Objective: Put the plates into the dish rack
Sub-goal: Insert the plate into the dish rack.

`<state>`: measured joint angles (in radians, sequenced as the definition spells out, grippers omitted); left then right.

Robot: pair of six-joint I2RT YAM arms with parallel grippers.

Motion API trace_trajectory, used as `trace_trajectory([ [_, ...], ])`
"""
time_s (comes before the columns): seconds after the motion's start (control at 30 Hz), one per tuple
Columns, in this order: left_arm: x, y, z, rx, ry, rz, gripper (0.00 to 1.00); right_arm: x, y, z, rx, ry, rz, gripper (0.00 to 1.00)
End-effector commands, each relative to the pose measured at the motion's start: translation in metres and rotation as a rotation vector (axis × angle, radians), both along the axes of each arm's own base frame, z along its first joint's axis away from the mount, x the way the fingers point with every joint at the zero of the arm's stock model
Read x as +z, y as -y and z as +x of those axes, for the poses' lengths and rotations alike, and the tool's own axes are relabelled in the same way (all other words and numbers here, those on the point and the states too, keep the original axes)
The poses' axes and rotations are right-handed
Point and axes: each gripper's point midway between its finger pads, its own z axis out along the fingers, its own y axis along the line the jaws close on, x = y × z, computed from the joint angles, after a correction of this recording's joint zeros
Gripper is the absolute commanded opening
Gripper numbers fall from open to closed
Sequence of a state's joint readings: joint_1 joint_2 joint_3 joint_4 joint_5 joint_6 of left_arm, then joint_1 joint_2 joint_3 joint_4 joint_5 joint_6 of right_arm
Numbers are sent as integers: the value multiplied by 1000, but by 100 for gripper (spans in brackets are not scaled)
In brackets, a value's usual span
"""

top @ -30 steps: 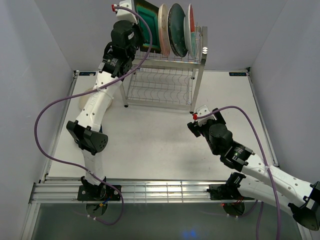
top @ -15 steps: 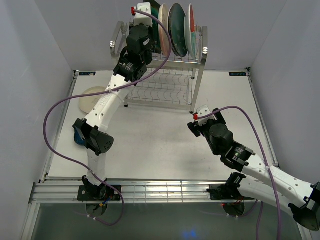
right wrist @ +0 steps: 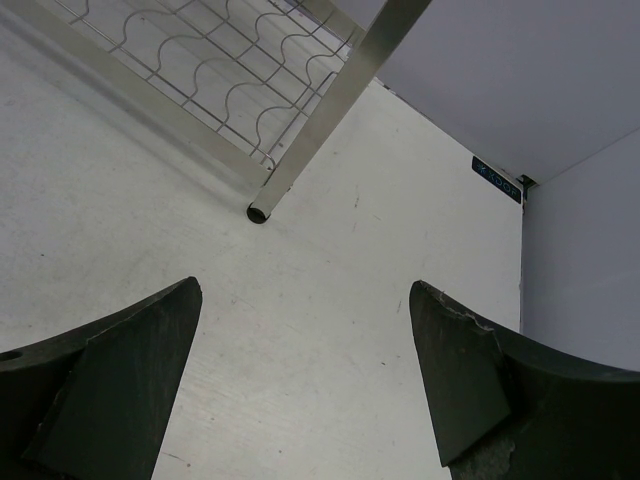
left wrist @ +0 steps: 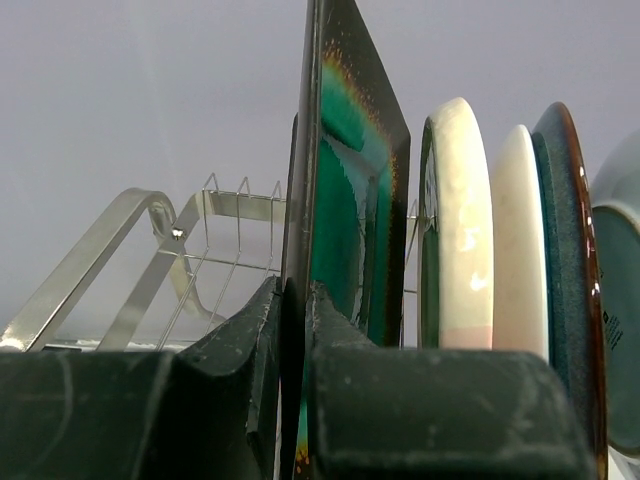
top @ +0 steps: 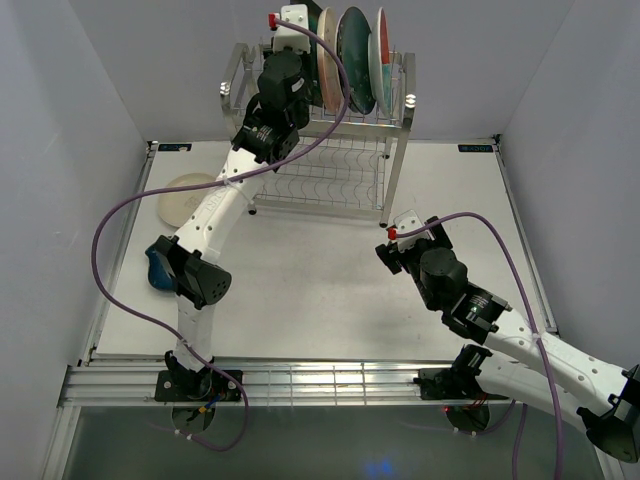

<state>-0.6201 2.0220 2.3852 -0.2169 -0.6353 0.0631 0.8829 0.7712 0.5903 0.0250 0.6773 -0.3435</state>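
Now, left fingers (left wrist: 238,345) pinching square green plate (left wrist: 352,200) edge-on, bare rack (left wrist: 75,268) wires leftward, right fingers (right wrist: 110,372) wide.

No wording can be read anywhere in these views. The only signs on the bench are two small dark stickers. One sticker (top: 477,148) sits at the far right corner, by the back edge, with pale bluish characters too small to make out from above. The right wrist view shows this same sticker (right wrist: 497,180) as a dark blue strip with a row of light marks, blurred past reading. The other sticker (top: 172,147) lies at the far left corner of the bench and is just as illegible. The arm motors and the bowl at the far right of the left wrist view also bear small printed labels.
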Motion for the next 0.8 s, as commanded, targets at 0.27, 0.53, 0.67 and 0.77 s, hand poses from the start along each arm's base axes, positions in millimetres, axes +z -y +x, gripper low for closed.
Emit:
trace_trajectory([
  [0.27, 111, 36, -61, -195, 310, -231, 0, 8, 2, -1, -7, 23, 49, 90],
  [0.53, 127, 39, -71, -177, 369, -235, 0, 7, 2, -1, -6, 20, 47, 90],
  [0.67, 130, 39, -77, -166, 383, -232, 0, 8, 2, -1, -3, 23, 52, 90],
  [0.77, 136, 39, -82, -167, 395, -241, 0, 8, 2, -1, -4, 23, 52, 90],
])
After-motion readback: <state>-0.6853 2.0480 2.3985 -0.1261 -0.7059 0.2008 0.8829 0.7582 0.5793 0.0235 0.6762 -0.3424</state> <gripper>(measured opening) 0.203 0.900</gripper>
